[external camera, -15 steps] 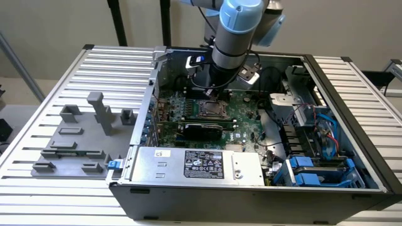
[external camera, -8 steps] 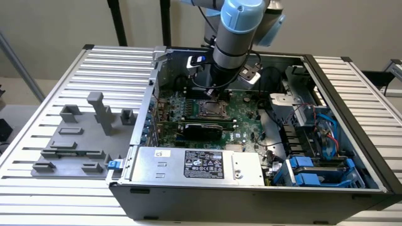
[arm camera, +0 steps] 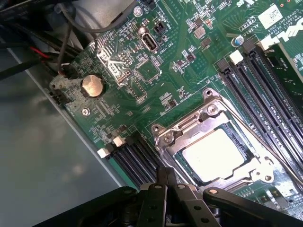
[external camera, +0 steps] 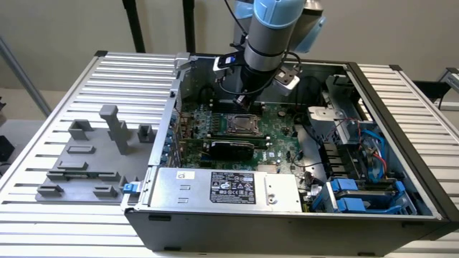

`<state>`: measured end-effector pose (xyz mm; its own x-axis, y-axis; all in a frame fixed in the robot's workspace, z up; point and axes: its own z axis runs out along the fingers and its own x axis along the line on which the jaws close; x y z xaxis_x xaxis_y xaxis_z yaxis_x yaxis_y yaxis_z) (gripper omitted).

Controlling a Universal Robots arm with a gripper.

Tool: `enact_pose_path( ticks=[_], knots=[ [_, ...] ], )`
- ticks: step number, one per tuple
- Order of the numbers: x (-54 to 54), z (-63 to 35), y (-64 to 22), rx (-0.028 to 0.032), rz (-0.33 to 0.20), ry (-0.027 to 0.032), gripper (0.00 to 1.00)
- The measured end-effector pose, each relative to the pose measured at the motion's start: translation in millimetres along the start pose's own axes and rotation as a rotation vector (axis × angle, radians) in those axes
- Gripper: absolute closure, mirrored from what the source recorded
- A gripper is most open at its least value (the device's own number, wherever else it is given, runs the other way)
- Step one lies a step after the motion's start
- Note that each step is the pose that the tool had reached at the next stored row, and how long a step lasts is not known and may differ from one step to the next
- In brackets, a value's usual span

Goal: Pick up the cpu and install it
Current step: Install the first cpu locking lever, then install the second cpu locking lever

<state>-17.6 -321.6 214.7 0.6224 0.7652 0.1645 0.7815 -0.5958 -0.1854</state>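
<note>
The cpu [arm camera: 215, 156] lies flat inside the metal socket frame [arm camera: 163, 137] on the green motherboard [arm camera: 156, 71], its silver-white top facing up. In the exterior view the cpu [external camera: 240, 124] sits in the socket in the middle of the open computer case. My gripper [arm camera: 165, 174] hovers just beside the socket's edge, above the board, with its black fingers pressed together and nothing between them. The exterior view has the gripper [external camera: 242, 101] hanging a little above and behind the socket, apart from the cpu.
Black memory slots [arm camera: 265, 90] flank the socket. The case walls [external camera: 176, 97] enclose the board. A power supply [external camera: 215, 188] lies at the front, blue drive cages [external camera: 358, 196] and cables on the exterior view's right. Grey fixture blocks [external camera: 93, 156] stand on the slatted table to the left.
</note>
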Motion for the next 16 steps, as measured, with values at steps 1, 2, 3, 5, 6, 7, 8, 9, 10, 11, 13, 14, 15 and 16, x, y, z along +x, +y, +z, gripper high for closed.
enact_pose_path(
  ticks=[1,2,3,5,6,7,8,9,10,11,13,14,15,16],
  knots=[
    [0.1,-1.6,-0.2,0.0011,0.0,0.0009,0.89],
    [0.0,-2.2,-0.2,0.0019,0.0,0.0016,0.89],
    [-0.2,-2.4,0.0,0.0025,0.0,0.0015,0.89],
    [-0.2,-2.4,0.0,0.003,0.0,0.0017,0.89],
    [-0.3,-2.5,0.0,0.003,0.0,0.0015,0.89],
    [-0.3,-2.5,0.0,0.003,0.0,0.0016,0.89],
    [-0.3,-2.5,0.0,0.003,0.0,0.0016,0.89],
    [-0.3,-2.5,0.0,0.003,0.0,0.0016,0.89],
    [-0.3,-2.5,0.0,0.003,0.0,0.0015,0.89],
    [-0.3,-2.5,0.0,0.003,0.0,0.0016,0.89],
    [-0.3,-2.5,0.0,0.003,0.0,0.0016,0.89],
    [-0.3,-2.5,0.0,0.003,0.0,0.0016,0.89],
    [-0.2,-2.5,0.0,0.003,0.0,0.0016,0.89],
    [-0.3,-2.5,0.0,0.003,0.0,0.0016,0.89]
  ],
)
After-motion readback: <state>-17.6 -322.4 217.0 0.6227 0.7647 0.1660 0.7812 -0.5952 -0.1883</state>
